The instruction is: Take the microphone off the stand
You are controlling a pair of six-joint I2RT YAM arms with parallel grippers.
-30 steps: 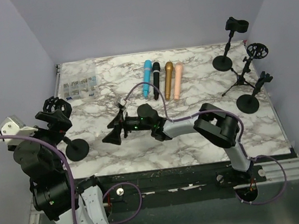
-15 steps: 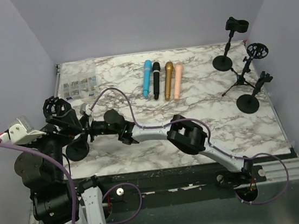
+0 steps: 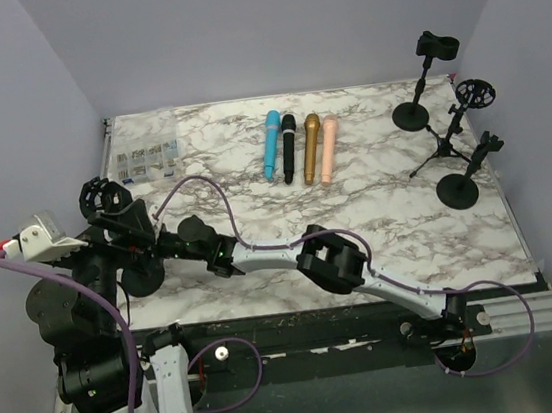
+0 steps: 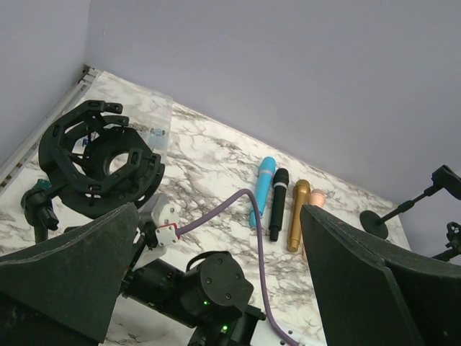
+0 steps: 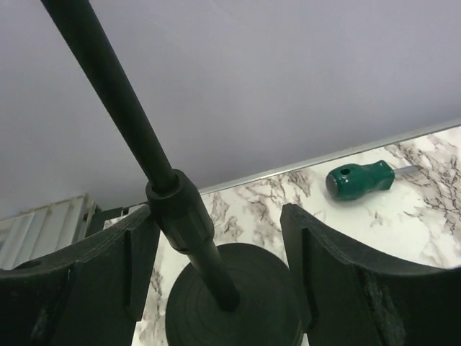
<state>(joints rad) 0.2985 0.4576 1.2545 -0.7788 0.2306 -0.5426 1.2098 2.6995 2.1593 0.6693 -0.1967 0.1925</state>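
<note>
Overhead, I have the right arm stretched clear across the table. The right gripper (image 3: 156, 244) is at the stand (image 3: 144, 276) on the 9 o'clock side. The left gripper (image 3: 125, 223) hangs just beside the same stand, near its shock mount (image 3: 101, 198). From up here I cannot tell how either set of jaws stands. The microphones (image 3: 299, 148) lie four in a row on the marble, well apart from both grippers at roughly 2 o'clock from them, with their long axes close to 12-to-6. Three other stands (image 3: 455, 189) sit toward the 3 o'clock edge, and I see no microphone in any of them.

On the left wrist camera, my left jaws are released wide with nothing between them. The shock mount sits at 10 o'clock in the frame, and its ring looks empty to me. The microphones lie flat on the table beyond, at 4 o'clock.

On the right wrist camera, the right jaws are closing, one on either side of the stand's pole (image 5: 130, 122). The collar (image 5: 180, 209) is closer to the 9 o'clock jaw, but I cannot tell whether it touches. The round base (image 5: 245, 288) is at 6 o'clock, and a green tool handle (image 5: 359, 180) lies at 3 o'clock.

I find no microphone seated in this stand, so I judge the removal already done. If one were hidden in the mount, the left gripper is nearer to pull it, and the right is placed to steady the pole.
</note>
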